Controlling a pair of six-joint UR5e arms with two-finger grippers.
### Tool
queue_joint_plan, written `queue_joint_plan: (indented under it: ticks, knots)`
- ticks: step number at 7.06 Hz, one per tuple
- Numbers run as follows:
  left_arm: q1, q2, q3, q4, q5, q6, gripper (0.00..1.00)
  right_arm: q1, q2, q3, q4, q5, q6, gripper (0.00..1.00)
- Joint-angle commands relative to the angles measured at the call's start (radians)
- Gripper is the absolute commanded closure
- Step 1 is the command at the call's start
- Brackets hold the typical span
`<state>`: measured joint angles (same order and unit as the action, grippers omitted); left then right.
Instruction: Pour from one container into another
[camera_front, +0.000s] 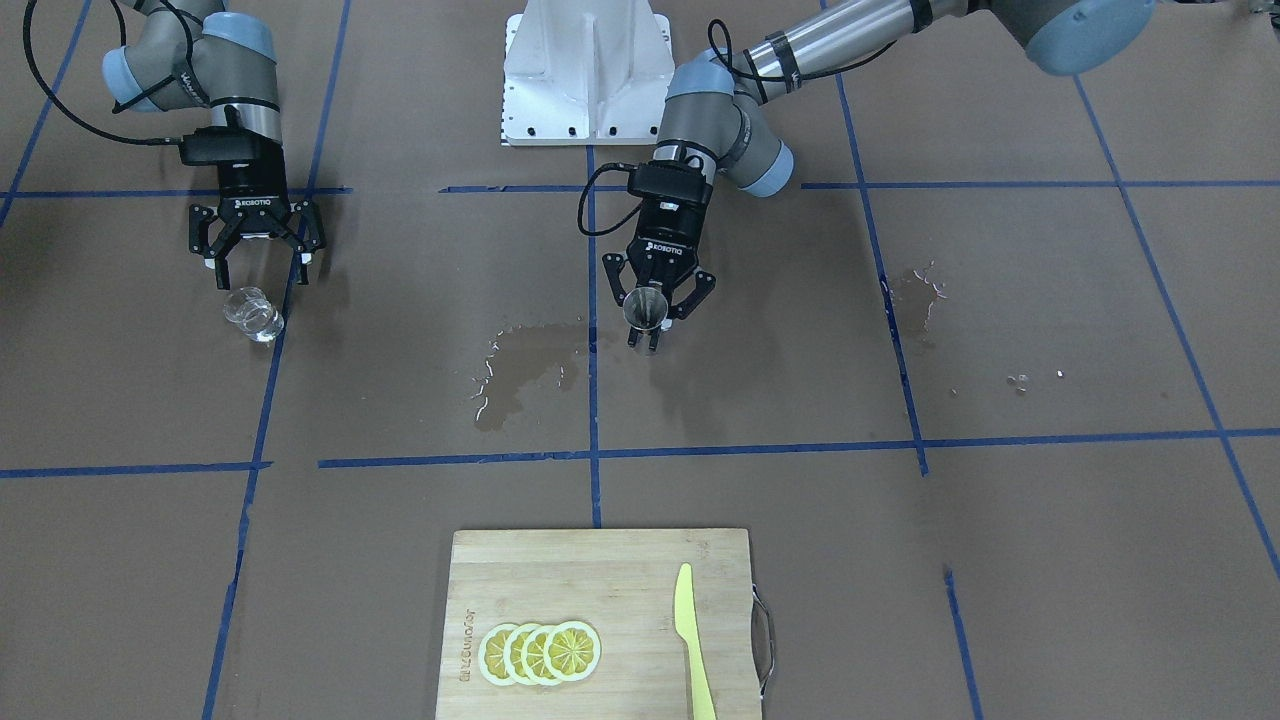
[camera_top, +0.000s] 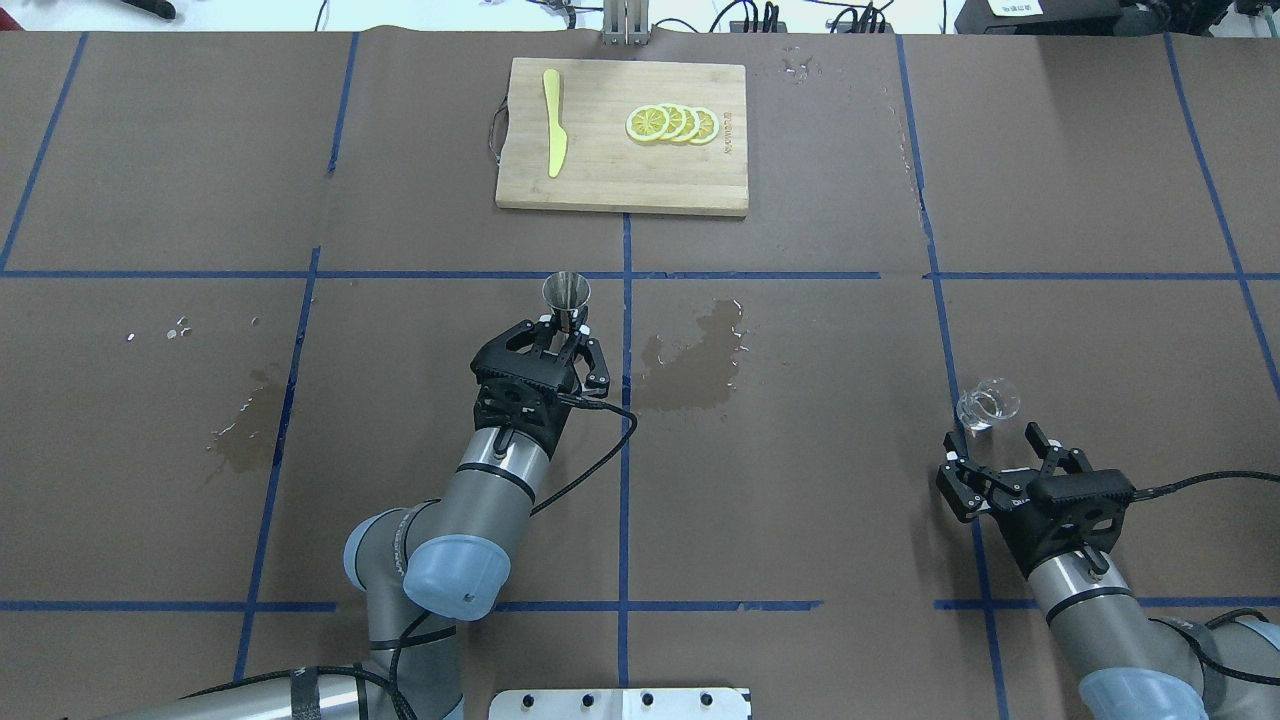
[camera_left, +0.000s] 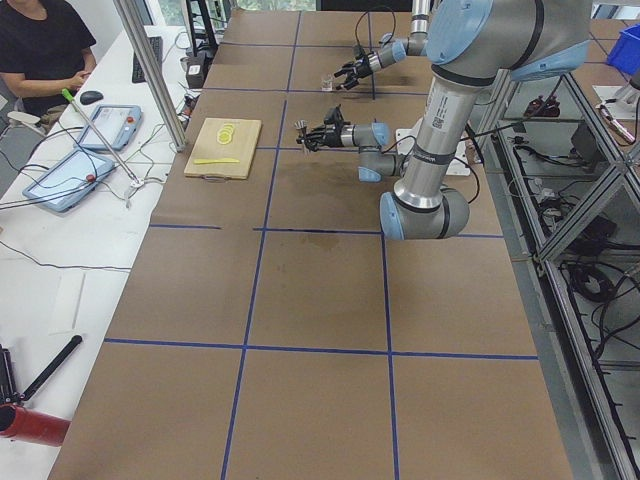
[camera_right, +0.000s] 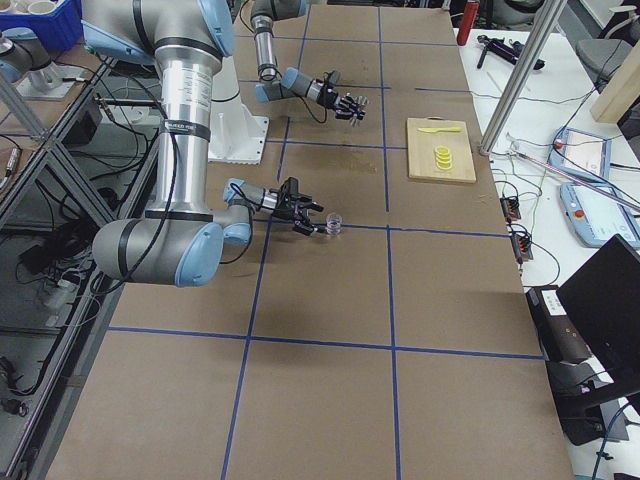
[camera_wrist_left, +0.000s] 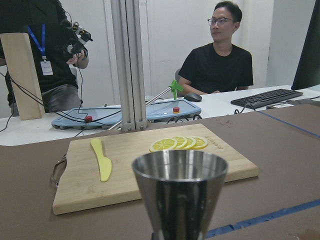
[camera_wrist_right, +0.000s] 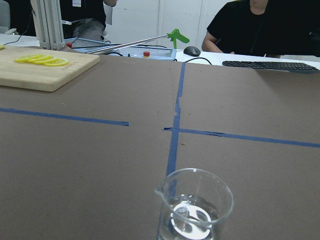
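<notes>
In the front-facing view, the right gripper (camera_front: 260, 272) at upper left hangs wide open and empty, just above the glass beaker (camera_front: 253, 313). At centre, the left gripper (camera_front: 652, 325) is closed on the jigger (camera_front: 646, 305). Overhead, the glass beaker sits at lower right, just ahead of the open fingers; advance squarely so it lands between them. The right wrist view shows what looks like liquid at bottom centre, so I'd close gently below the flared rim and keep it upright.

Brown table (camera_top: 800, 500) carries a clear glass cup (camera_top: 988, 404), cutting board (camera_top: 610, 175) and wet patch (camera_top: 700, 355)
</notes>
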<state>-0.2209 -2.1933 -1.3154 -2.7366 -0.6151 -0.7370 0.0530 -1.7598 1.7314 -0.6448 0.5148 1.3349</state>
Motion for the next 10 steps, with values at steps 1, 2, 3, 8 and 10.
queue_joint_plan:
  ticks: [1,2,3,8,10]
  knots:
    - [0.0,-0.002,-0.001,0.0,0.0,0.018,1.0,0.033,0.003,-0.007,0.001,0.033,0.009,0.02]
    - [0.0,-0.002,-0.002,0.0,0.0,0.019,1.0,0.043,0.02,-0.016,0.001,0.042,0.009,0.02]
    - [0.0,-0.002,-0.005,0.0,0.0,0.019,1.0,0.051,0.037,-0.032,0.001,0.044,0.009,0.02]
    - [0.0,-0.003,-0.005,0.002,0.0,0.019,1.0,0.091,0.065,-0.069,0.002,0.076,0.004,0.04]
    - [0.0,-0.005,-0.004,0.002,0.0,0.019,1.0,0.1,0.065,-0.069,0.002,0.083,0.003,0.06]
